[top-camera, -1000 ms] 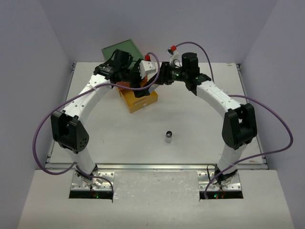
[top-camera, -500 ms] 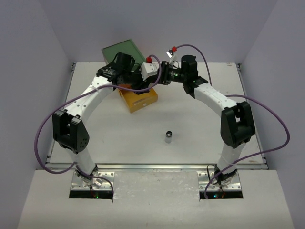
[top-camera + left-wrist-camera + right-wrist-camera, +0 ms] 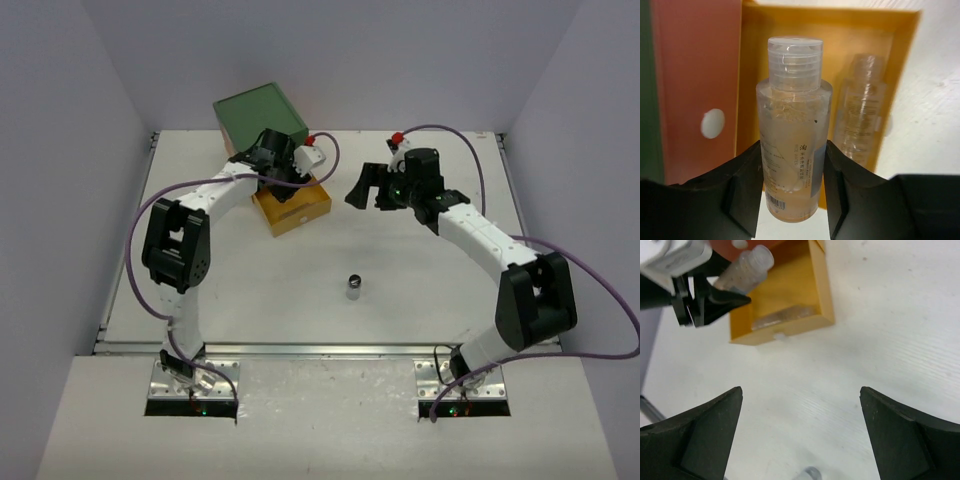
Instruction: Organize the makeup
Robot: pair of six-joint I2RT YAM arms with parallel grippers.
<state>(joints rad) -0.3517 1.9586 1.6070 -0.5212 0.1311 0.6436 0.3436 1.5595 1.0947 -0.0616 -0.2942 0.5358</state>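
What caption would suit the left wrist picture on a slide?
Left gripper holds a clear-capped bottle over the open yellow drawer, where a second bottle lies.

Left arm [image 3: 215, 190], right arm [image 3: 480, 235] — white shells, black joints; purple cables [image 3: 132, 265]; black gripper fingers [image 3: 740, 190]; red wrist caps [image 3: 397, 136].

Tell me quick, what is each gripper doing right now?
Left gripper: closed, holding a clear bottle.
Right gripper: open, holding nothing.
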